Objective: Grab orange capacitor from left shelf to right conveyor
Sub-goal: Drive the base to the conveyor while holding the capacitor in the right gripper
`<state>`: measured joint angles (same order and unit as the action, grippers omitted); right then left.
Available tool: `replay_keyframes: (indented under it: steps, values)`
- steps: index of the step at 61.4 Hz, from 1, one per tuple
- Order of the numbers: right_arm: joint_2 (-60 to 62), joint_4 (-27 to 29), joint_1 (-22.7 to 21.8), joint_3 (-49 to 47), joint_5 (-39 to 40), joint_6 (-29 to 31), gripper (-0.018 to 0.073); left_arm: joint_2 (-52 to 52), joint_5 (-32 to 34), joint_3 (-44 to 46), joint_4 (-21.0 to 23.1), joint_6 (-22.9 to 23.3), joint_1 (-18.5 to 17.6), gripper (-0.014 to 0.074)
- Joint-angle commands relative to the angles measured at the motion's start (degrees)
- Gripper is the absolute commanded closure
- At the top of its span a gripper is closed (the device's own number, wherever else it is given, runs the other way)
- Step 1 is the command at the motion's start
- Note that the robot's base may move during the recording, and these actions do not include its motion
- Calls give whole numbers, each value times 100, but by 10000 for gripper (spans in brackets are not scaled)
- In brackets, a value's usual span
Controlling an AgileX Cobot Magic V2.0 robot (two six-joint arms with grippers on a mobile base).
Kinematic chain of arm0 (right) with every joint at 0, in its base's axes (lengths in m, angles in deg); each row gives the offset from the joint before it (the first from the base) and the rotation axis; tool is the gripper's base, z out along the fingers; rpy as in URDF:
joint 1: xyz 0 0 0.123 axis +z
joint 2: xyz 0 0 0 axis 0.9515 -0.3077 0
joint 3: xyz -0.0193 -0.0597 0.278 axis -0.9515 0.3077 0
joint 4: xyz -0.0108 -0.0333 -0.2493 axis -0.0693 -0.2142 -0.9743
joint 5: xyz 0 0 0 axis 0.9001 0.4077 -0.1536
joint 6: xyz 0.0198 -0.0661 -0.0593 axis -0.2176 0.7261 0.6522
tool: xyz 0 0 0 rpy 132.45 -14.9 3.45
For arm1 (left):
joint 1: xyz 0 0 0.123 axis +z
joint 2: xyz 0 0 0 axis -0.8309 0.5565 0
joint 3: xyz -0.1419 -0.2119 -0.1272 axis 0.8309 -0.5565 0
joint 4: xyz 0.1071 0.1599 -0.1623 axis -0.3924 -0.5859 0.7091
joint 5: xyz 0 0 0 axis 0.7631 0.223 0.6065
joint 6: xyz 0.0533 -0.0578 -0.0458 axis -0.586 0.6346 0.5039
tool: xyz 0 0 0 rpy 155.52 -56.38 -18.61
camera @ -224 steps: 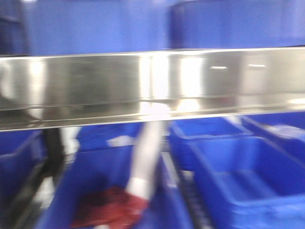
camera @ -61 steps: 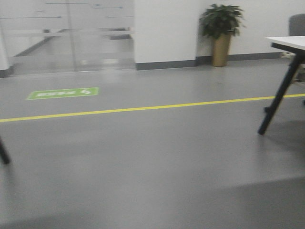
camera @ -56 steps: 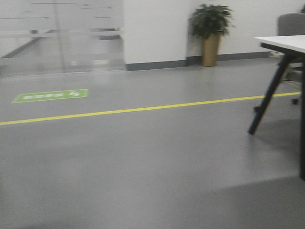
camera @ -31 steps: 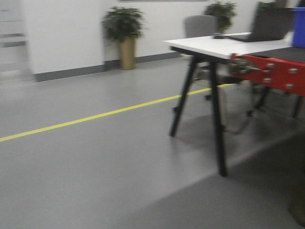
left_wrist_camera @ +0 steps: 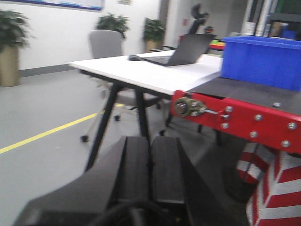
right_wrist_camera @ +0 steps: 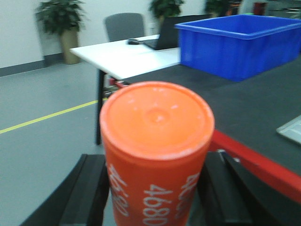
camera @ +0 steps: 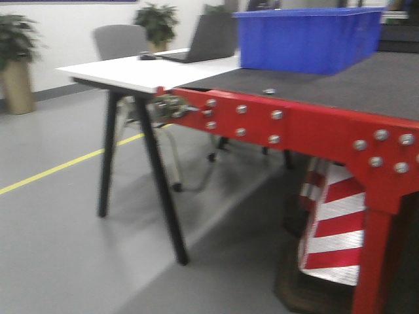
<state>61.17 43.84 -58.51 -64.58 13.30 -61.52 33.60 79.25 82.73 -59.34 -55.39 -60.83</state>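
Observation:
My right gripper (right_wrist_camera: 155, 188) is shut on the orange capacitor (right_wrist_camera: 157, 141), an orange can with white "4680" down its side, held upright between the black fingers (right_wrist_camera: 89, 188). The right conveyor, a dark grey belt (camera: 327, 82) on a red bolted frame (camera: 294, 124), fills the right of the front view. It also shows in the right wrist view (right_wrist_camera: 254, 103) ahead and to the right of the capacitor, and in the left wrist view (left_wrist_camera: 244, 125). My left gripper (left_wrist_camera: 150, 162) is shut and empty. The left shelf is out of view.
A blue plastic bin (camera: 308, 38) stands on the belt at the back. A white table (camera: 150, 69) with black legs, a laptop (camera: 211, 36) and a grey chair (camera: 121, 40) stands left of the conveyor. A red-and-white striped panel (camera: 334, 226) hangs under the frame. Grey floor with a yellow line (camera: 59, 167) lies at the left.
The view has swung from the steel shelf and blue bins across open floor to the right; the white table and then the red conveyor have come close into view.

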Motion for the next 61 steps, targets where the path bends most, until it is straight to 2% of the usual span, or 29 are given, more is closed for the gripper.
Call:
replay_keyframes:
  steps: [1,61]
  values:
    - [-79,9,-17,-161,557,3,377,-111,479,23,0,-3,-9,701]
    - [-79,9,-17,-161,557,3,377,-111,479,23,0,-3,-9,701]
